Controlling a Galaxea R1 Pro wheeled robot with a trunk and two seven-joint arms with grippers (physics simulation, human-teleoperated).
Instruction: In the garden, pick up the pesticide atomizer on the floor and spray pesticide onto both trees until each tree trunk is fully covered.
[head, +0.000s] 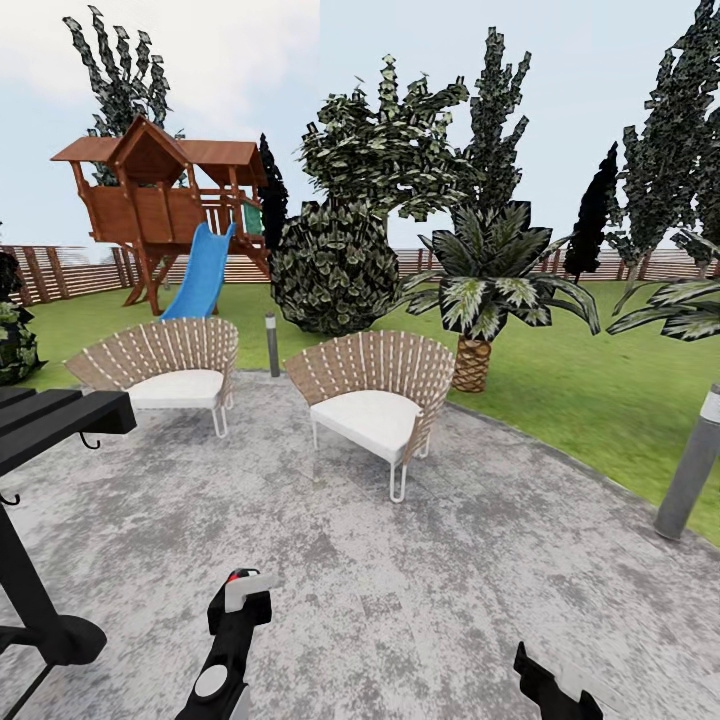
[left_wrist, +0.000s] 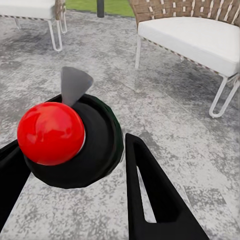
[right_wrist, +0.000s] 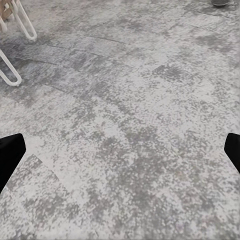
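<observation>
My left gripper (head: 238, 612) is low at the front of the grey paved patch (head: 400, 580), shut on the pesticide atomizer (head: 243, 588). The atomizer is a black bottle with a red cap and a pale trigger. In the left wrist view the atomizer (left_wrist: 70, 140) sits between the two black fingers (left_wrist: 150, 200), its red ball cap facing the camera. My right gripper (head: 545, 685) hangs open over bare paving, and the right wrist view shows its fingertips (right_wrist: 10, 155) far apart with nothing between them. The two trees with bare grey-brown trunks are out of view.
Two woven chairs with white cushions (head: 165, 372) (head: 375, 405) stand ahead on the paving. A black rack (head: 45, 425) is close on the left. Short grey lamp posts (head: 271, 343) (head: 693, 470), a round bush (head: 335, 265), a palm-like plant (head: 490, 285), a playhouse with blue slide (head: 165, 205) and lawn (head: 590, 380) lie beyond.
</observation>
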